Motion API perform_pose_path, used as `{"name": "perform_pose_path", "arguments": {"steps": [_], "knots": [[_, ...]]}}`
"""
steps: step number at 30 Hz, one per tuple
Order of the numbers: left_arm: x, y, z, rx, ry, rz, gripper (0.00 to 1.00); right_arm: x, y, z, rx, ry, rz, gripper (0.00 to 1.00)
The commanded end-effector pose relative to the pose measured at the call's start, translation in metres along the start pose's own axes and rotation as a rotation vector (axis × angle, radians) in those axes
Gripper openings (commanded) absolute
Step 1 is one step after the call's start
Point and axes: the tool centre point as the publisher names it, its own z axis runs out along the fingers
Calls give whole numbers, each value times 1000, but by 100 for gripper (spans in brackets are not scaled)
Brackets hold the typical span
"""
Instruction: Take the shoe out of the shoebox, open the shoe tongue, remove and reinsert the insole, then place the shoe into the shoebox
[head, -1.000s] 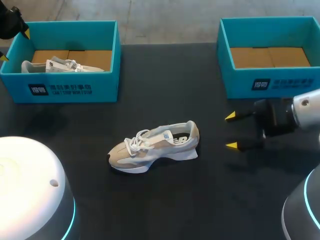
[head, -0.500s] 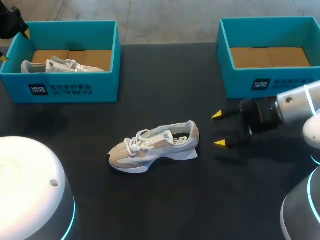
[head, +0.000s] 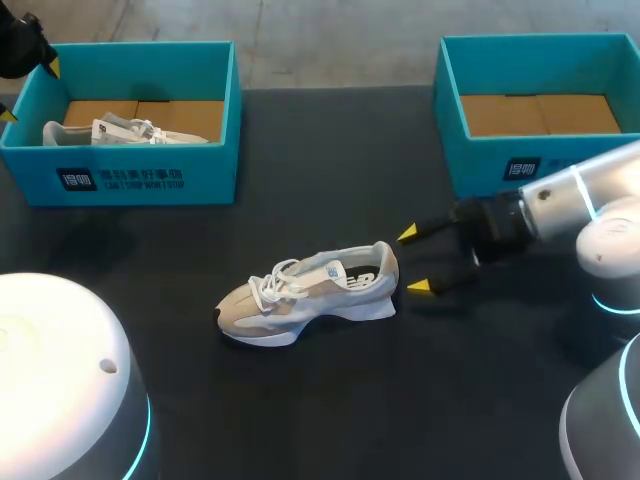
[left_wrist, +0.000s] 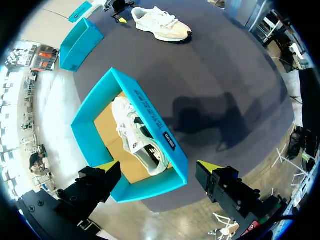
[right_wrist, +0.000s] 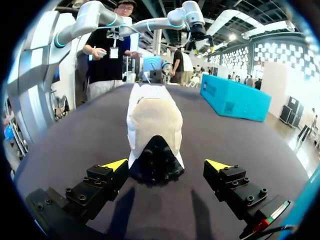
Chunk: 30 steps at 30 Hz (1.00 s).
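A: Where's the shoe?
B: Out of the box, standing on its sole mid-table. Its long axis runs across the table, toe toward my left and heel pointing at the right pincer.
A: Pincer state?
B: Right one is released, fingers spread. The heel is dead ahead on its centreline, just short of the tips, and I see no contact. Left pincer is also released, hovering over the left shoebox, which holds a second shoe.
A: So the right arm is nearer.
B: By far.
A: Delta vs one second ago?
B: Right pincer slid in along the shoe's axis, from well apart to just beside the heel. Shoe and left arm haven't moved.
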Motion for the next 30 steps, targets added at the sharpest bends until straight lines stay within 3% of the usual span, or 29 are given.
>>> {"name": "perform_pose_path", "arguments": {"steps": [1,18,30], "knots": [[1,-1,-1,-4,1,0,100,-3,-1,14,-15,7,-4,100],[1,-1,-1,-4,1,0,100,2,16,38,-44,68,-18,100],[1,-1,-1,-4,1,0,100,12,16,59,-63,98,1,100]]}}
